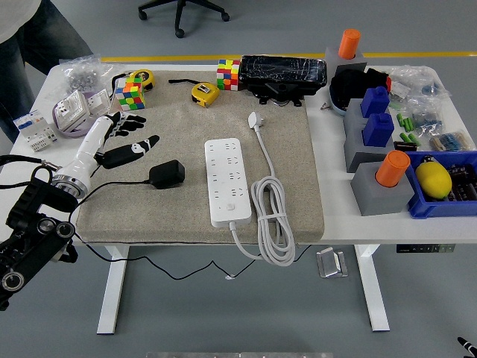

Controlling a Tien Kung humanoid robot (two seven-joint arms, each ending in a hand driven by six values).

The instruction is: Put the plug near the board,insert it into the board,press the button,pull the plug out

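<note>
plug (167, 174) on mat, left hand (127, 140) just beside, fingers spread

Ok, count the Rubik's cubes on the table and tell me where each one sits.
2. One Rubik's cube sits at the mat's far left corner, beside a yellow tape measure. The other stands at the mat's far edge, left of the black wrapped box. None looks hidden.

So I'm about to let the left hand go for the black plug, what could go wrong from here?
The left hand is open and close to the black plug, whose thin black cord runs off the mat's near-left corner under the arm; the arm might snag it. The plug lies on its side, so a grasp could leave it turned wrong for the power strip.
</note>
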